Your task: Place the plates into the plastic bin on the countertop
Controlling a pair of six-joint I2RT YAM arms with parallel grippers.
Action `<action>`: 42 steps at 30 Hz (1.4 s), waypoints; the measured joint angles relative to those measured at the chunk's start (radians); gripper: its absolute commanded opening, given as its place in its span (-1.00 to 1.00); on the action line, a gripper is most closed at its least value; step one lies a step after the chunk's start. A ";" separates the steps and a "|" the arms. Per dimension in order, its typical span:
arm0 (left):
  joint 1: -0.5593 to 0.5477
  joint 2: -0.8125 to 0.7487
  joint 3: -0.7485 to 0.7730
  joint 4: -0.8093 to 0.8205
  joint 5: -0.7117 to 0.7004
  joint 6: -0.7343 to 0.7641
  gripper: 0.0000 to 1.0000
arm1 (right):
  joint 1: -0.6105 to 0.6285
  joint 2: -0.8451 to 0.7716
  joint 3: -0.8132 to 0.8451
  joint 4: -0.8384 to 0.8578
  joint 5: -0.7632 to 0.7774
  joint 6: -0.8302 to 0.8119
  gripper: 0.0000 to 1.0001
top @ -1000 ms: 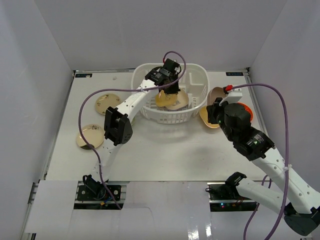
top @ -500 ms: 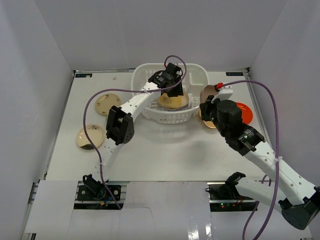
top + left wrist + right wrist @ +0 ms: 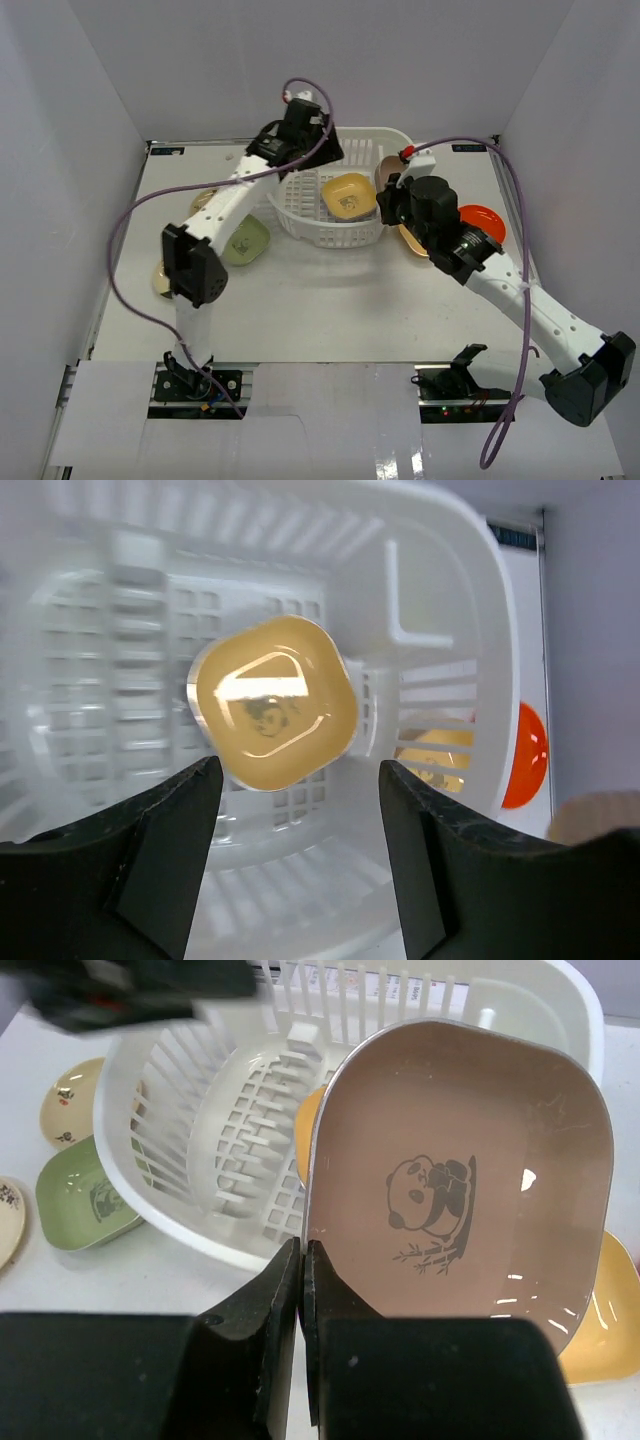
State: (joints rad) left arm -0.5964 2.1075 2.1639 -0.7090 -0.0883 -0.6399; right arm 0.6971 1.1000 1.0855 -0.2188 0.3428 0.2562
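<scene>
The white plastic bin [image 3: 330, 236] stands at the back of the countertop [image 3: 330, 300]. One yellow rounded-square plate [image 3: 348, 193] lies on a paler plate on its grid floor [image 3: 272, 702]. My left gripper [image 3: 318, 150] hangs open above the bin's back left rim, holding nothing [image 3: 300, 810]. At the bin's right rim, my right gripper [image 3: 392, 197] is shut on the edge of a tan panda plate [image 3: 460, 1180], held tilted [image 3: 302, 1260]. Outside the bin lie a red-orange plate [image 3: 482, 222], a yellow plate [image 3: 412, 240], a green plate [image 3: 245, 240] and two cream plates [image 3: 205, 200] [image 3: 160, 282].
White walls close in the countertop on three sides. Purple cables loop over both arms. The left arm's links stretch over the cream and green plates [image 3: 85, 1195]. A small corner compartment [image 3: 420, 590] sits inside the bin.
My left gripper opened, dropped the yellow plate into the bin, and rose back and left. My right gripper carried the tan plate leftward up to the bin's rim.
</scene>
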 measured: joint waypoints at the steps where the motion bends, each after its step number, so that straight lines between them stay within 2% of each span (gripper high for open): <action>1: 0.027 -0.095 -0.074 0.005 -0.024 0.005 0.46 | 0.000 0.028 0.012 0.010 -0.006 -0.008 -0.84; 6: 0.184 -0.646 -0.541 0.122 -0.162 0.020 0.38 | 0.002 0.216 0.115 0.044 -0.032 -0.050 -0.85; 8: 0.207 -0.851 -0.730 0.160 -0.219 0.017 0.37 | 0.005 0.307 0.163 0.065 -0.032 -0.072 -0.85; 9: 0.207 -0.903 -0.784 0.163 -0.231 0.014 0.37 | 0.005 0.353 0.187 0.064 -0.032 -0.084 -0.85; 10: 0.203 -1.025 -0.917 0.174 -0.254 0.002 0.36 | 0.005 0.398 0.209 0.066 -0.032 -0.095 -0.85; 14: 0.204 -1.192 -1.257 0.150 -0.307 -0.063 0.46 | 0.006 0.560 0.298 0.065 -0.036 -0.135 -0.84; 17: 0.211 -1.194 -1.442 0.101 -0.315 -0.119 0.59 | 0.006 0.661 0.357 0.060 -0.033 -0.154 -0.85; 19: 0.216 -1.183 -1.507 0.072 -0.317 -0.153 0.65 | 0.006 0.731 0.399 0.061 -0.032 -0.161 -0.84; 21: 0.222 -1.162 -1.518 0.074 -0.322 -0.182 0.67 | 0.006 0.788 0.428 0.061 -0.033 -0.163 -0.40; 22: 0.223 -1.150 -1.516 0.091 -0.325 -0.193 0.67 | 0.006 0.810 0.439 0.057 -0.035 -0.159 0.01; 26: 0.242 -1.079 -1.510 0.161 -0.341 -0.226 0.69 | 0.006 0.850 0.465 0.026 -0.043 -0.156 0.39; 29: 0.270 -1.022 -1.510 0.214 -0.339 -0.237 0.69 | 0.006 0.822 0.464 0.007 -0.051 -0.153 0.35; 32: 0.312 -0.956 -1.508 0.276 -0.315 -0.237 0.65 | 0.006 0.718 0.425 -0.002 -0.054 -0.142 0.00; 33: 0.327 -0.930 -1.508 0.293 -0.307 -0.237 0.63 | 0.007 0.657 0.387 0.013 -0.050 -0.132 -0.09; 34: 0.338 -0.908 -1.506 0.306 -0.301 -0.237 0.58 | 0.007 0.568 0.328 0.015 -0.039 -0.120 -0.26; 37: 0.371 -0.833 -1.506 0.356 -0.265 -0.233 0.45 | -0.006 0.309 0.148 0.064 0.001 -0.082 -0.45; 40: 0.383 -0.778 -1.500 0.393 -0.235 -0.228 0.20 | -0.068 0.059 -0.049 0.098 0.031 -0.040 -0.46; 41: 0.384 -0.761 -1.493 0.402 -0.225 -0.225 0.05 | -0.098 0.005 -0.105 0.102 0.035 -0.026 -0.42; 42: 0.385 -0.747 -1.487 0.410 -0.215 -0.224 -0.25 | -0.144 -0.047 -0.167 0.109 0.030 -0.015 -0.36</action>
State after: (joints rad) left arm -0.2119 1.3605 0.6773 -0.2989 -0.3035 -0.8642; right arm 0.5533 1.0531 0.9180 -0.1101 0.3725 0.2409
